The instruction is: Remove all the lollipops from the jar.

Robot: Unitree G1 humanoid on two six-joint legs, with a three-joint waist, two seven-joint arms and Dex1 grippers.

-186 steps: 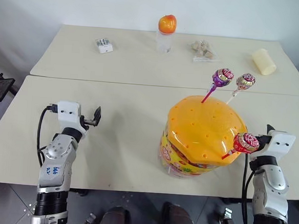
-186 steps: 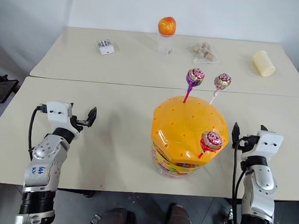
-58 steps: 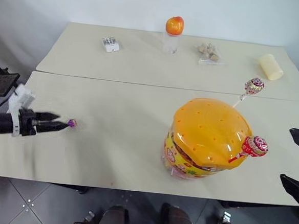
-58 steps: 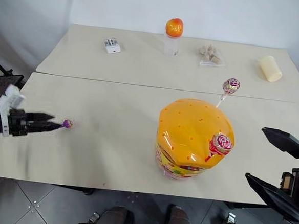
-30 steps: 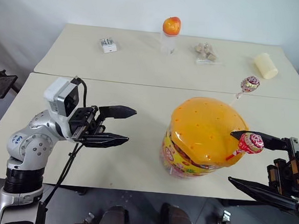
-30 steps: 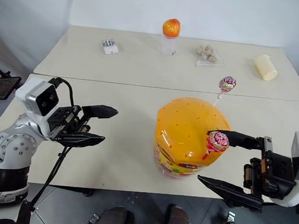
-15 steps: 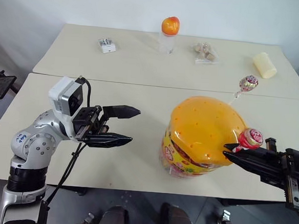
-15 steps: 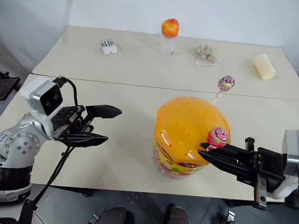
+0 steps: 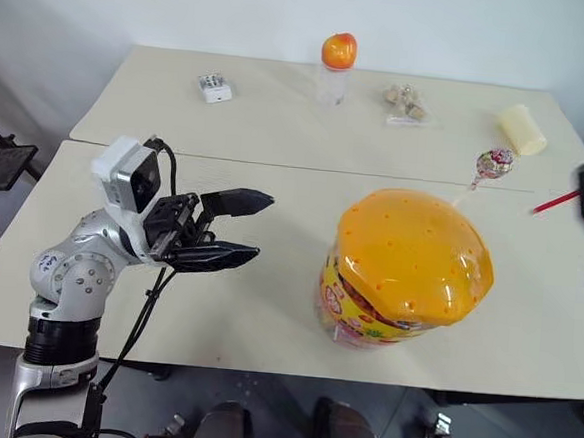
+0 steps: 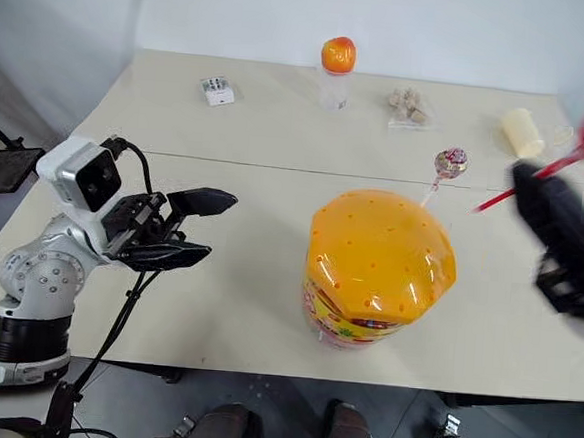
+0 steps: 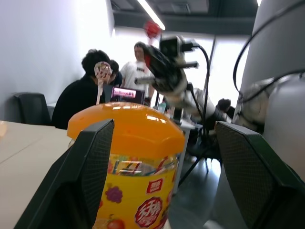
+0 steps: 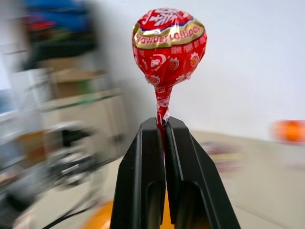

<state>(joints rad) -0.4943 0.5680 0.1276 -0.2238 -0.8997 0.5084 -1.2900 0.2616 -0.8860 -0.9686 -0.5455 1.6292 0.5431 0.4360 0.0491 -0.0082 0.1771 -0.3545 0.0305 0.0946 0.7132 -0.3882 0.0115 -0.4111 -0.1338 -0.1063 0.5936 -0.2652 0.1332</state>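
Pinching red lollipop [image 12: 167, 45], right pincer [image 12: 163, 125].

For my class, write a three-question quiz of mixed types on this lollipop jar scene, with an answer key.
1. True or false: the right gripper is shut on the stick of the red lollipop.
2. Multiple choice: how many lollipops are stuck in the lid of the jar? A) none B) one C) three
3. Fill in: the left gripper stands ____ and holds nothing.

Key:
1. True. The two black fingers pinch the stick just below the candy, away from the jar.
2. B. Only the pink-wrapped lollipop stands at the jar's far edge.
3. Open. Its fingers are spread apart to the left of the jar.
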